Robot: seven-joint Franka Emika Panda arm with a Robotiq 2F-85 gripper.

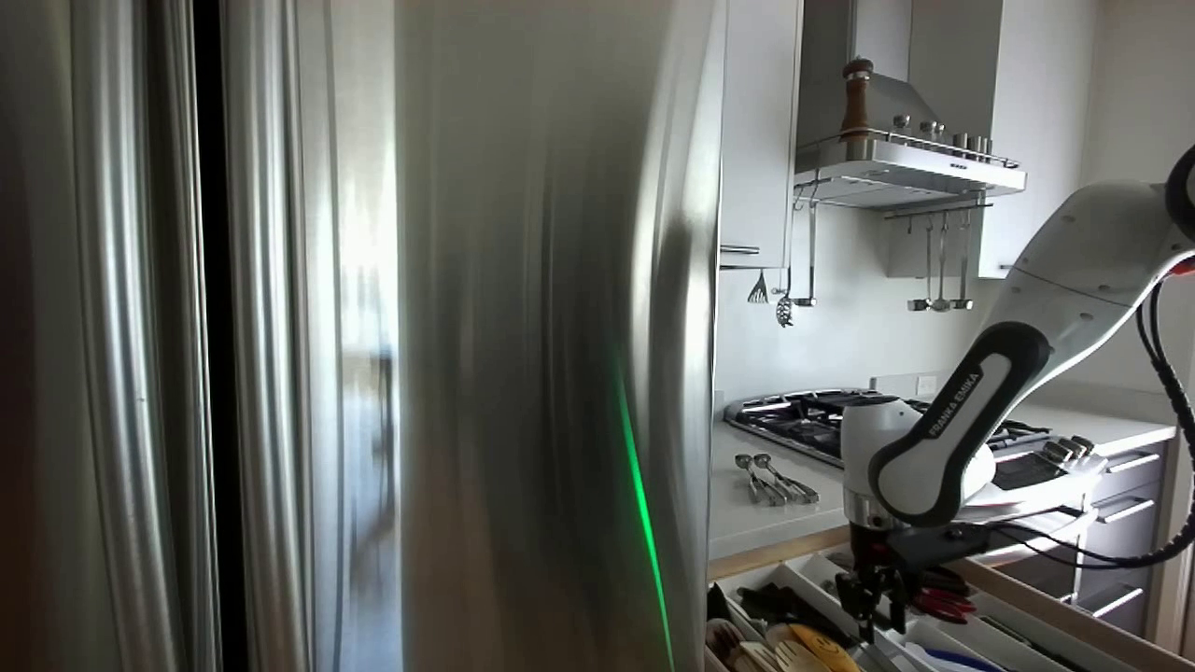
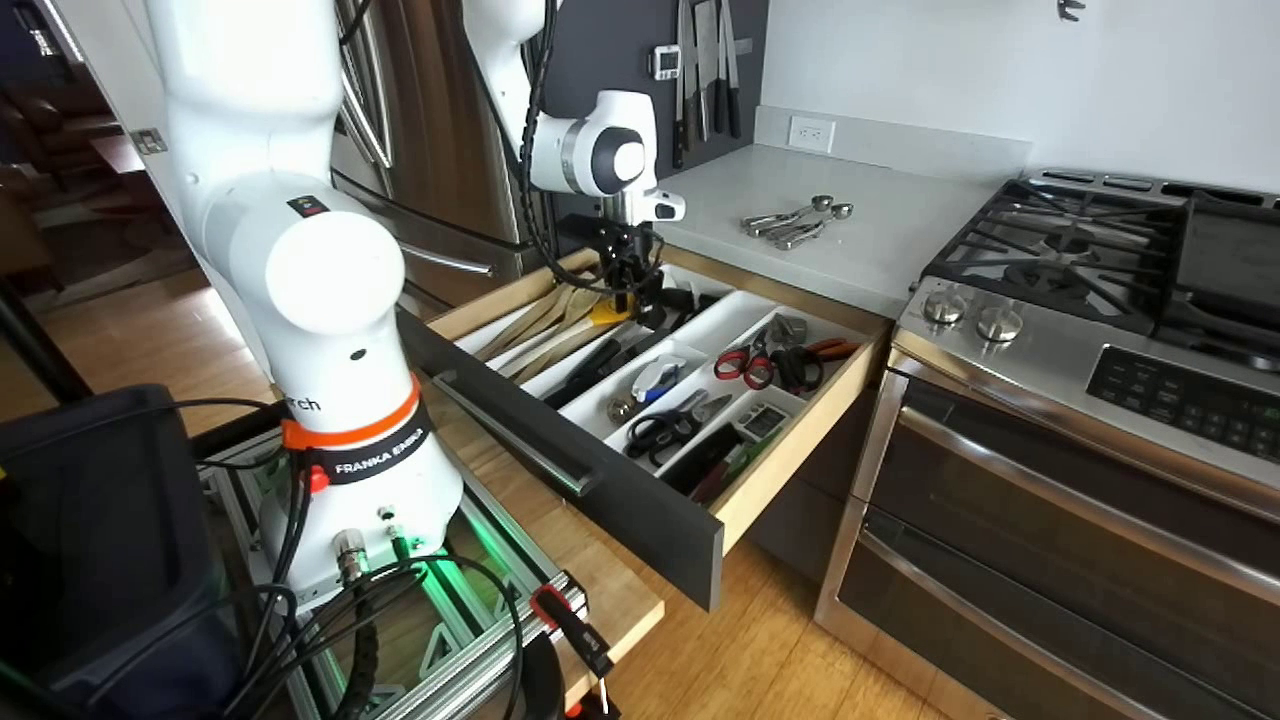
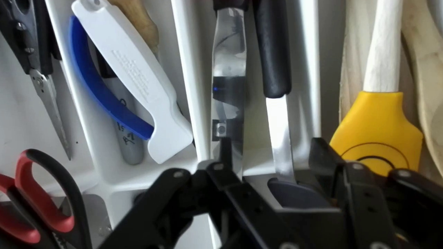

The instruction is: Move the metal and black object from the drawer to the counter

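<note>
Two metal and black utensils lie side by side in a white compartment of the drawer (image 2: 800, 440). In the wrist view one has a slim metal shank (image 3: 279, 128) with a black handle and a dark flat end; the other is a wider shiny metal blade (image 3: 229, 52). My gripper (image 3: 271, 147) is open above them. The slim shank runs between its fingertips; the left fingertip overlaps the wide blade. Touching cannot be told. The gripper also shows over the drawer in both exterior views (image 1: 879, 616) (image 2: 635, 290). The counter (image 2: 880, 215) is behind the drawer.
Two metal scoops (image 2: 800, 222) lie on the counter beside the stove (image 2: 1060, 260). White dividers (image 3: 188, 69) flank the utensils. A yellow spatula (image 3: 377, 135) is right of the gripper; a white-handled tool (image 3: 138, 76) and red-black scissors (image 3: 52, 197) are left. The fridge (image 1: 523, 280) stands close by.
</note>
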